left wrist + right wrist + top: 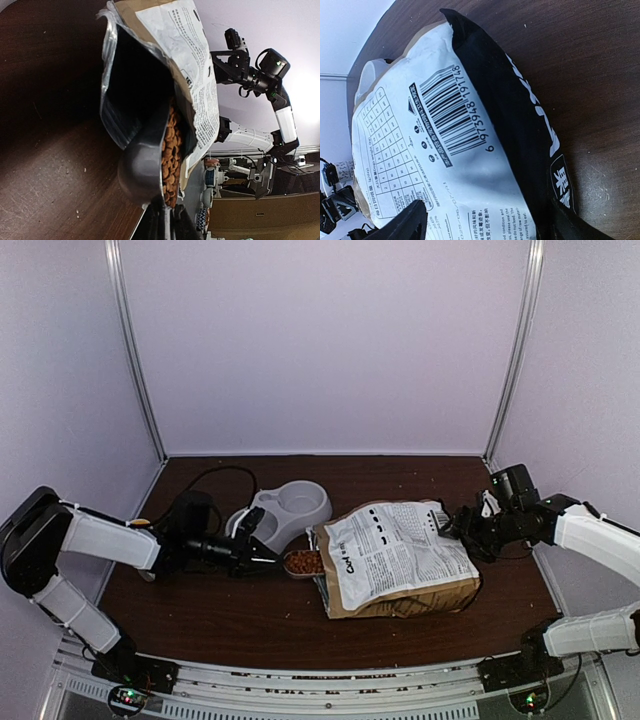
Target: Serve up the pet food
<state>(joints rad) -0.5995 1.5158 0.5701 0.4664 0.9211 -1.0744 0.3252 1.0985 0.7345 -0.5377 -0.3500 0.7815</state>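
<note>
The pet food bag (400, 560) lies flat on the table, label up, its open mouth facing left. A metal scoop (142, 165) heaped with reddish-brown pet food (172, 150) sits at the mouth of the bag (165, 60). My left gripper (167, 220) is shut on the scoop's handle. From above, the left gripper (268, 556) holds the filled scoop (300, 562) just left of the bag. My right gripper (487, 230) is at the sealed end of the bag (445, 150), jaws wide. From above it (468, 530) sits at the bag's far right corner.
A grey double bowl (285, 510) stands behind the scoop, near the left gripper. A black cable (215, 475) loops on the dark wooden table (250, 620) at the back left. White walls close in the back and both sides.
</note>
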